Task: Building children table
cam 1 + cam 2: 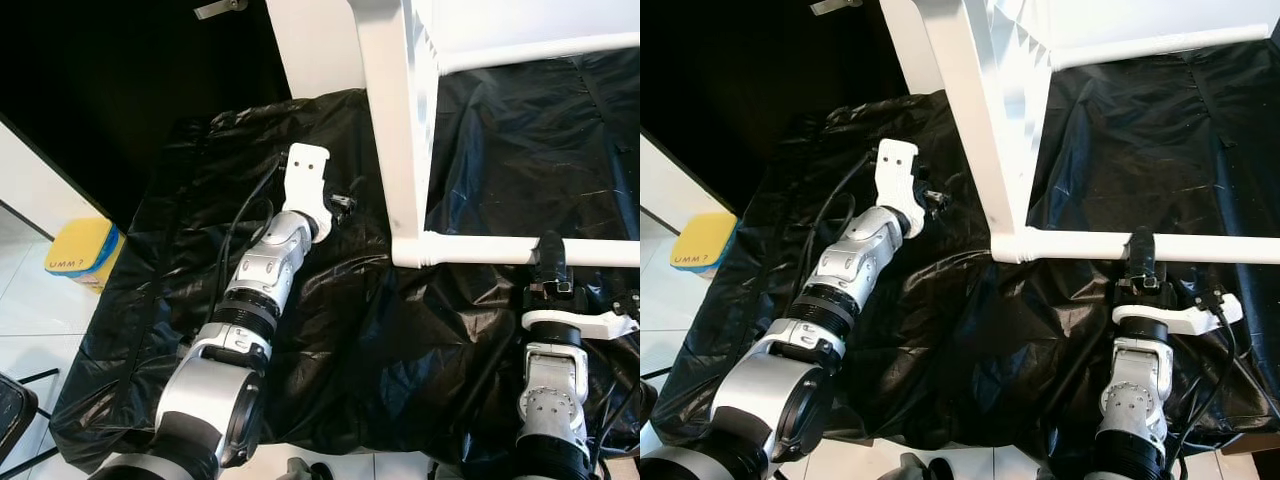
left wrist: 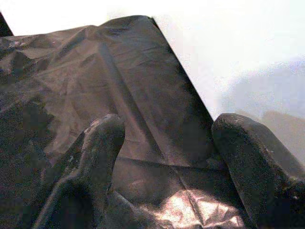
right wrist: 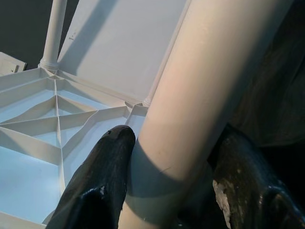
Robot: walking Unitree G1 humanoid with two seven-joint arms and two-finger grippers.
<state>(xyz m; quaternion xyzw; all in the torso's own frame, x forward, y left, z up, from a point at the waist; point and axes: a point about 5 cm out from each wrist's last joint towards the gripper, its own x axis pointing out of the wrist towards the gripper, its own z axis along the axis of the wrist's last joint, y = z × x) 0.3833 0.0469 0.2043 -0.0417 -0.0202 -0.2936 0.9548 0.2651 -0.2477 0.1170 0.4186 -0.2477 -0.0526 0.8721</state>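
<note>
A white plastic children's table lies on its side on a black plastic sheet [image 1: 330,320]. Its top stands edge-on as a tall white rim [image 1: 393,130]. One round leg [image 1: 480,250] runs level out to the right, and a second leg [image 1: 540,50] runs higher up. My right gripper [image 1: 551,252] is shut on the lower leg from beneath; in the right wrist view its two fingers [image 3: 102,181] clamp the leg [image 3: 200,95], with the ribbed underside [image 3: 43,124] behind. My left gripper [image 1: 340,205] hovers open above the sheet left of the rim, with nothing in it [image 2: 167,129].
The black sheet drapes over a low surface, and its edge falls to white floor tiles at the left and front. A yellow box [image 1: 85,252] sits on the floor at the left. A white panel [image 1: 315,50] stands behind, with dark space to its left.
</note>
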